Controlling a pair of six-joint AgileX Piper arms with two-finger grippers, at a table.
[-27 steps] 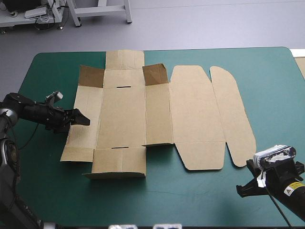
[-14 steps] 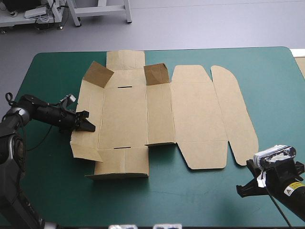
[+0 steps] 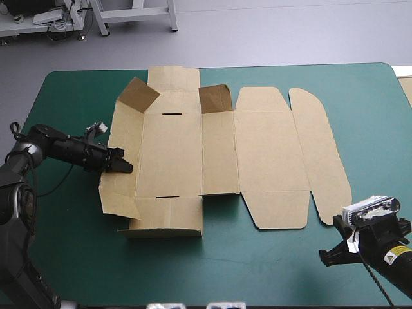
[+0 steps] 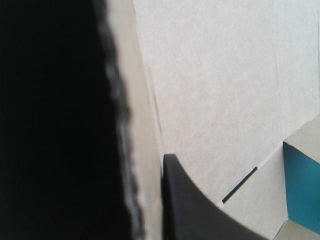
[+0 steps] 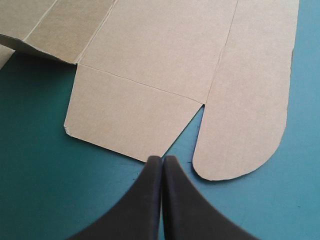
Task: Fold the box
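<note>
The brown box (image 3: 174, 154) lies as a cut sheet on the teal-green cover, its lid panel (image 3: 267, 161) and rounded tab (image 3: 322, 154) flat. Its left wall (image 3: 125, 138) is tilted up, and two far corner flaps (image 3: 138, 95) (image 3: 215, 98) stand raised. My left gripper (image 3: 123, 167) is shut on the left wall's edge. In the left wrist view one black finger (image 4: 195, 210) presses the wall's inner face, near a slot (image 4: 240, 185). My right gripper (image 5: 162, 160) is shut and empty, just short of the lid's near flap (image 5: 130, 112) and the tab (image 5: 250, 100).
The right arm (image 3: 380, 248) sits at the table's front right corner. A band of teal-green cover (image 3: 270, 264) shows between the box and the front edge. A pale strip (image 3: 405, 84) shows beyond the table's right edge.
My left gripper moved in from the left and shut on the box's left wall. The wall and far left flap rose, and the sheet slid slightly right. The right arm stayed still.
</note>
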